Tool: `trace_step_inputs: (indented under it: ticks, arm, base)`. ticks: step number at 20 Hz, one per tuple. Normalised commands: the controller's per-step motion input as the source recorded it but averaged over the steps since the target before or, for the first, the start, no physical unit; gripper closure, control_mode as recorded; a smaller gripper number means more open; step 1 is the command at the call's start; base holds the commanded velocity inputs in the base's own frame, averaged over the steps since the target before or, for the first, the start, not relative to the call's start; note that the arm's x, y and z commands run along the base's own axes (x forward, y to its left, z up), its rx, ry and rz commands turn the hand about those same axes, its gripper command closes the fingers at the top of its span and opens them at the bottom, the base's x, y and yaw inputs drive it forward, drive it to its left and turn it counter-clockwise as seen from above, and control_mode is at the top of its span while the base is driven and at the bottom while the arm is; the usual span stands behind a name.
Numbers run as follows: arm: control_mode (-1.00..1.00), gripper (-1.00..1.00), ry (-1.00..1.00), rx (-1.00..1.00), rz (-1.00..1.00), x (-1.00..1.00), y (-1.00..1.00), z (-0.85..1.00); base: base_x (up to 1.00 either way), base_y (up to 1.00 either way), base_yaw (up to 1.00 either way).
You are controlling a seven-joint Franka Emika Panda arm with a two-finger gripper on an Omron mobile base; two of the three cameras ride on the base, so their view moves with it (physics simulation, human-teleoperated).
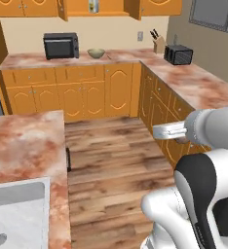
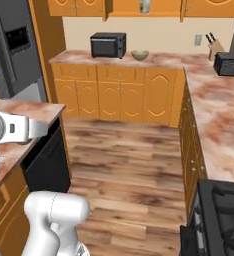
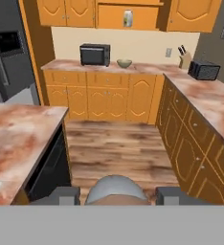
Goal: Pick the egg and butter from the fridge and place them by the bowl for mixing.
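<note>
Because the round pale thing (image 3: 116, 187) at the bottom middle of the hand view looks like the egg, the big worry is dropping it. It sits between the two dark fingertips (image 3: 61, 195) of the gripper (image 3: 117, 195). I see a thin gap on each side of it, so I cannot tell if the fingers really squeeze it or just stand around it. If the hold is loose, a quick turn or a bump could let the egg fall onto the wood floor (image 3: 118, 143) and break. If the fingers press too hard, the shell could crack.

The bowl (image 3: 124, 63) is far off, at the upper middle of the hand view. It sits on the back counter (image 3: 147, 68), near the black microwave (image 3: 95, 54). There is a long way to go across the open floor. The counter on the left (image 3: 18, 129) sticks out at the left side of the frame, and the arm could hit its corner if the base drives too near.

Putting the egg down is tricky too. An egg is round, so it can roll off the counter if it is let go too high or near the edge. The hand could also knock the bowl if it comes in too close.

The fridge (image 3: 4, 52) stands at the upper left and its door looks open. I think the butter is yet to be brought from there, so another trip is likely.
</note>
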Motion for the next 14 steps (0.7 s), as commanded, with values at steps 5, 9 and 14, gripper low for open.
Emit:
trace_step_inputs:
  ticks: [5,9,14]
  arm:
    - [1.00,1.00,0.00,0.00,0.00,0.00,0.00,0.00]
    - [1.00,1.00,0.00,0.00,0.00,0.00,0.00,0.00]
    - [1.00,1.00,0.00,0.00,0.00,0.00,0.00,0.00]
  base:
    - [1.00,-0.44,0.13]
    - [1.00,-0.54,0.00]
    - [1.00,-0.39,0.00]
